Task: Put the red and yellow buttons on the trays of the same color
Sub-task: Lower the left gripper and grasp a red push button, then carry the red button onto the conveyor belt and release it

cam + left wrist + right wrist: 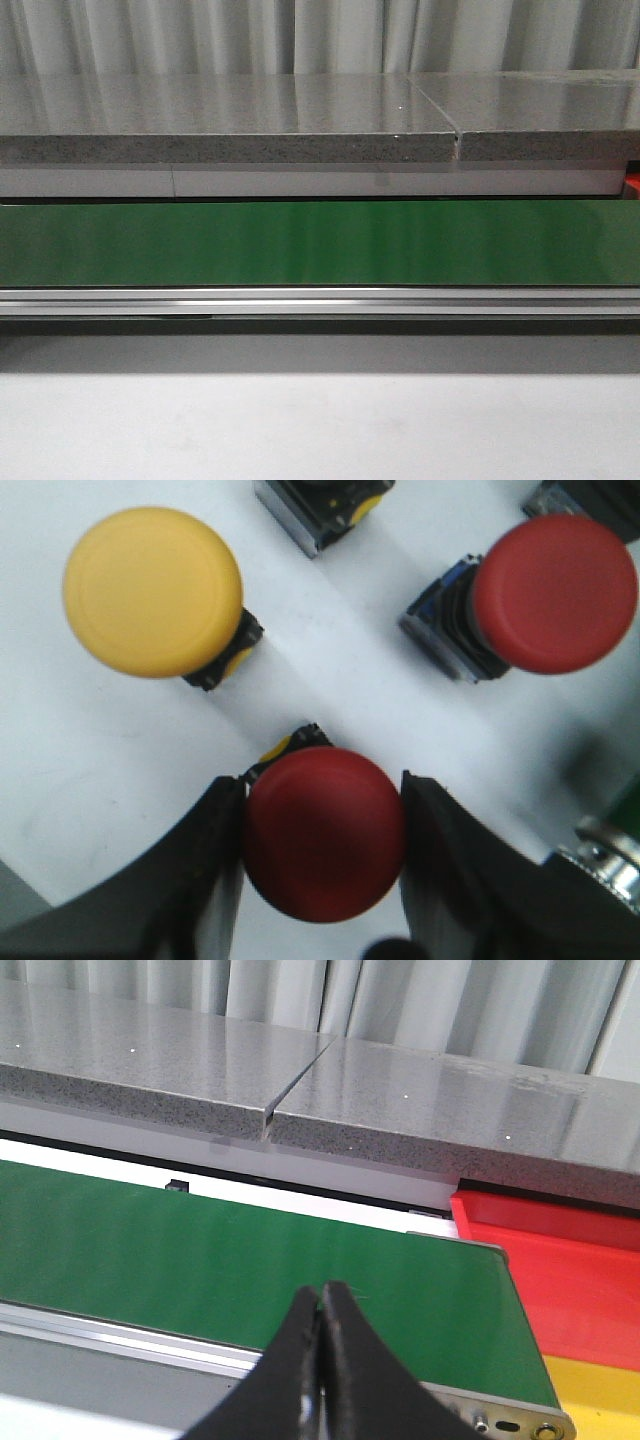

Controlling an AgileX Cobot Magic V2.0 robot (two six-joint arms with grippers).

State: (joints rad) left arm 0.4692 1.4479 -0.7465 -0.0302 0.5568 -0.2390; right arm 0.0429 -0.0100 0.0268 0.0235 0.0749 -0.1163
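Left gripper [322, 830] pinches a red button [324, 832]; yellow button [152, 590] at 10 o'clock, second red button [553, 593] at 2. Right gripper [322, 1305] fingers pressed together over green belt [200, 1260]; red tray [560, 1270] at 3 o'clock.

Two red buttons [323, 832] [553, 593], one yellow button [152, 590], one red tray [560, 1270], one yellow tray [600, 1400]
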